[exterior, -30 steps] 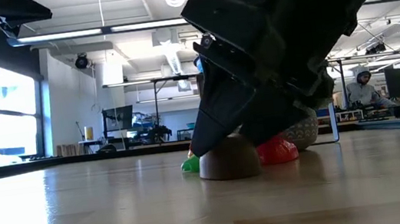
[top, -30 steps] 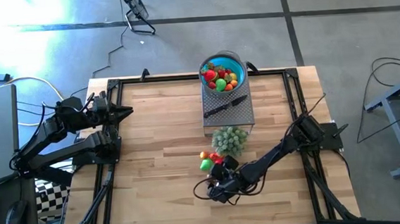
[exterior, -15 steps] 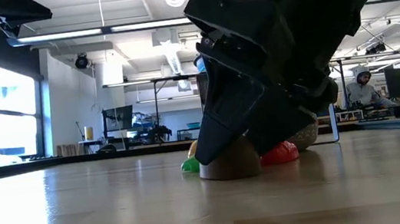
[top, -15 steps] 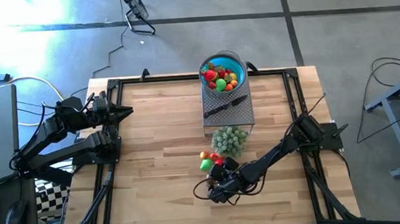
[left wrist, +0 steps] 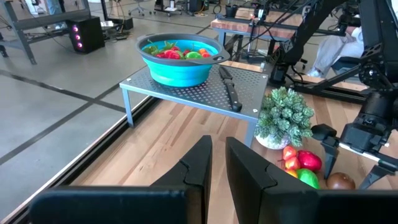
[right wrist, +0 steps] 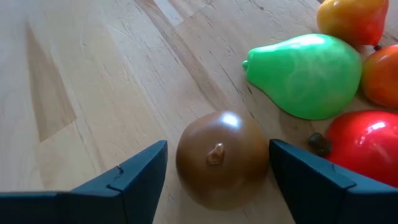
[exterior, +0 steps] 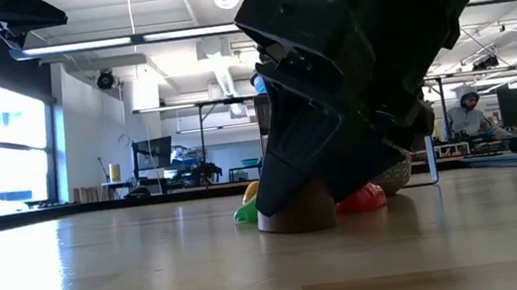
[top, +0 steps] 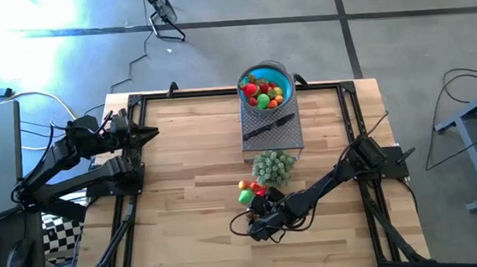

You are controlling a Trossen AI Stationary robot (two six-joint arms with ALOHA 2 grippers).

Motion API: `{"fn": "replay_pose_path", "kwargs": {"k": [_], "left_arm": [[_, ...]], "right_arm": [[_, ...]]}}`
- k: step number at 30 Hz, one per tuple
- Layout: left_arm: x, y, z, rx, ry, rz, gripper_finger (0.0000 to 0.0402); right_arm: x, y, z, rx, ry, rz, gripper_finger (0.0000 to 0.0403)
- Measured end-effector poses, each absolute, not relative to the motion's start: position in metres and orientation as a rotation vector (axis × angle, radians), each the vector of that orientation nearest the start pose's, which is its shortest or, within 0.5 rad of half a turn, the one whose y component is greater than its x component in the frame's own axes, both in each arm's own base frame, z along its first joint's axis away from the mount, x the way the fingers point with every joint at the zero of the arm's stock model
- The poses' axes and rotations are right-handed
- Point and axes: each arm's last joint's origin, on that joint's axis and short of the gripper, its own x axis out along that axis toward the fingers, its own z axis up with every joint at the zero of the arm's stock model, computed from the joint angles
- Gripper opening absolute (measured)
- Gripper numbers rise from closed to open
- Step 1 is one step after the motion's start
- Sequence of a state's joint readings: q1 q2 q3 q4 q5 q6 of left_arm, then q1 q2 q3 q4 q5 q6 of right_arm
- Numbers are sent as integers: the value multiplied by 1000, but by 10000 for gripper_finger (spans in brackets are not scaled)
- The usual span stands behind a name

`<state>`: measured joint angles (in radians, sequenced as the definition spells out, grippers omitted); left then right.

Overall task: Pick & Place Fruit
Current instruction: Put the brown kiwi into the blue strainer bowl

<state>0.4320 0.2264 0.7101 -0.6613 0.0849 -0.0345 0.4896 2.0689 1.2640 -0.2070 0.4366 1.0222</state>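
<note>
- Right gripper (right wrist: 217, 180): we see its fingers spread, one either side of the brown fruit (right wrist: 222, 157), apparently not yet touching it, placed so as to pinch it off the table (top: 181, 154).
- Beside it: green pear (right wrist: 305, 74), red fruit (right wrist: 360, 146).
- Far edge: blue bowl (top: 265, 88) holding fruit, probably the destination.
- Left gripper (left wrist: 217, 168): closed, parked well apart.

Brown fruit (right wrist: 222, 158) glossy between my dark fingers (right wrist: 134, 177). Green pear (right wrist: 306, 75), red fruit (right wrist: 364, 149) beside. Blue bowl (left wrist: 180, 70). Pale wood table (top: 190, 162).
</note>
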Motion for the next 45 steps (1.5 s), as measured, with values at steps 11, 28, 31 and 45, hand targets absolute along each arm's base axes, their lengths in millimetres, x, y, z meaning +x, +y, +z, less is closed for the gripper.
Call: {"fn": "replay_pose_path", "kwargs": {"k": [11, 28, 31, 45], "left_arm": [[44, 17, 313, -81, 167, 349, 44], [44, 17, 313, -81, 167, 349, 44], [44, 17, 313, -81, 167, 349, 44], [43, 17, 307, -95, 221, 350, 44]], "right_arm": [[367, 182, 121, 503, 814, -401, 226], [367, 182, 121, 495, 803, -412, 226], [367, 182, 121, 495, 803, -412, 226], [368, 182, 122, 502, 793, -401, 221]]}}
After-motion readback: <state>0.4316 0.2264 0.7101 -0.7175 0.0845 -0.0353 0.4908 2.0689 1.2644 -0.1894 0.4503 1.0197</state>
